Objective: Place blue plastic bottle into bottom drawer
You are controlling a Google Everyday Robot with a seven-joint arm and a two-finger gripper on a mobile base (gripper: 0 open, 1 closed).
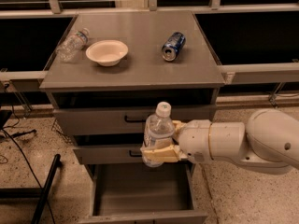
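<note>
Bottle (158, 130) of tall clear plastic, white cap, pale blue-white label, hangs upright before the middle grey drawer (107, 154), above the open grey bottom drawer (145, 216). The white gripper (163, 141) pinches it between its jaws at the label. On the grey worktop (140, 73): dented clear bottle (72, 43) at the left edge, white bowl (107, 52) beside it, blue soda can (173, 45) lying nearer the right edge.

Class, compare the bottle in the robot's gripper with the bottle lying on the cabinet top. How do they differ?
The held bottle stands upright in the gripper, above the open bottom drawer; the cabinet-top bottle lies on its side beside the bowl. The held bottle looks larger; the other looks dented. Both are clear plastic.
</note>
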